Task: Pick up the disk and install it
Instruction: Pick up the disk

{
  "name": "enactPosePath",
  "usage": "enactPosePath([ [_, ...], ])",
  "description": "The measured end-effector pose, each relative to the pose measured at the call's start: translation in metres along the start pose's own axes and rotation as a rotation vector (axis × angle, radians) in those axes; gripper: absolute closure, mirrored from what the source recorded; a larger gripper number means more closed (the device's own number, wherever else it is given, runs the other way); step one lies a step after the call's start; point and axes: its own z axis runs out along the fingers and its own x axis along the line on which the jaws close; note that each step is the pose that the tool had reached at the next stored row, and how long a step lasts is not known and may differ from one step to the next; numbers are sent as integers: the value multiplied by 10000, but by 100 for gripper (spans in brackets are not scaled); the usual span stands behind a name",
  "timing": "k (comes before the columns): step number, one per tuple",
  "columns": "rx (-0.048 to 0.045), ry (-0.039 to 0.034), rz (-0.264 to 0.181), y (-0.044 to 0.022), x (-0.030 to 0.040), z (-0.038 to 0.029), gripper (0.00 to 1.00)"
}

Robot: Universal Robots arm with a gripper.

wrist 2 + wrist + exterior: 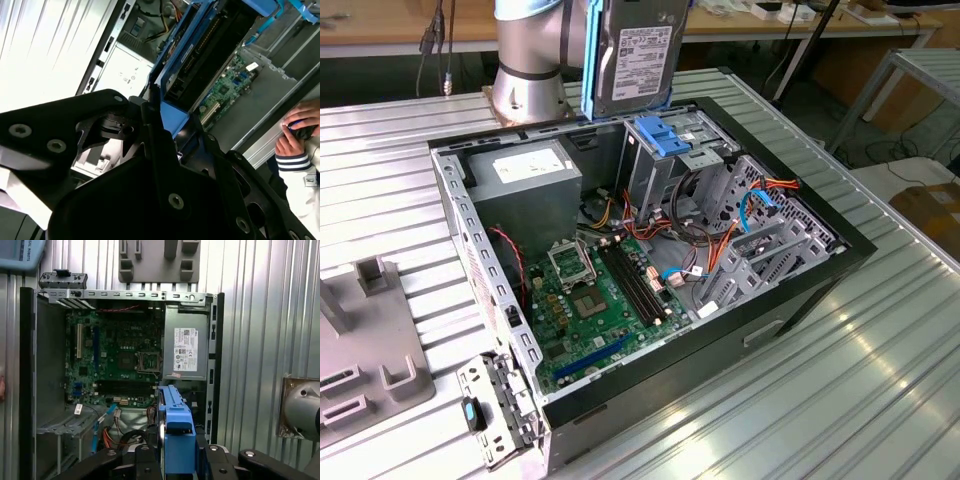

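One disk, exterior view: the disk (638, 55) hangs upright over the open computer case (470, 230), its blue rail on the exterior view's left. Its top is cut off, so the grip is hidden here.
Drive bay, exterior view: a bare blue bracket (660, 135) sits just beneath the disk, with the motherboard (595, 295) lower in the case.
Gripper, second wrist view: the gripper (172, 122) is clamped on the disk's blue carrier, black fingers (152, 120) on either side.
Hand, second wrist view: a person's hand (300, 125) with a striped sleeve (295, 162) rests beyond the case wall. What it holds is hard to make out.
Gripper, first wrist view: the gripper (177, 460) flanks the disk (177, 435), seen edge-on.
Below the gripper, first wrist view: the motherboard (120, 355) and power supply (185, 350), with a grey fixture (160, 262) beyond the case.
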Motion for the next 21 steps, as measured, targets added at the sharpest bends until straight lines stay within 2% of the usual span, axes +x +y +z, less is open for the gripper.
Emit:
enactPosePath([
  [4,-1,32,0,-226,12,6,64],
  [5,-3,50,-1,-342,23,8,64],
  [6,-4,64,-1,-414,47,11,64],
  [7,-4,70,-1,-458,76,14,64],
  [9,-5,74,0,-503,124,17,64],
  [11,-8,124,-1,-562,223,22,64],
  [13,-10,182,-3,-593,325,26,64],
  [15,-12,207,-4,-604,381,29,64],
  [17,-14,245,-3,-617,492,34,64],
  [21,-16,281,-4,-629,622,40,64],
])
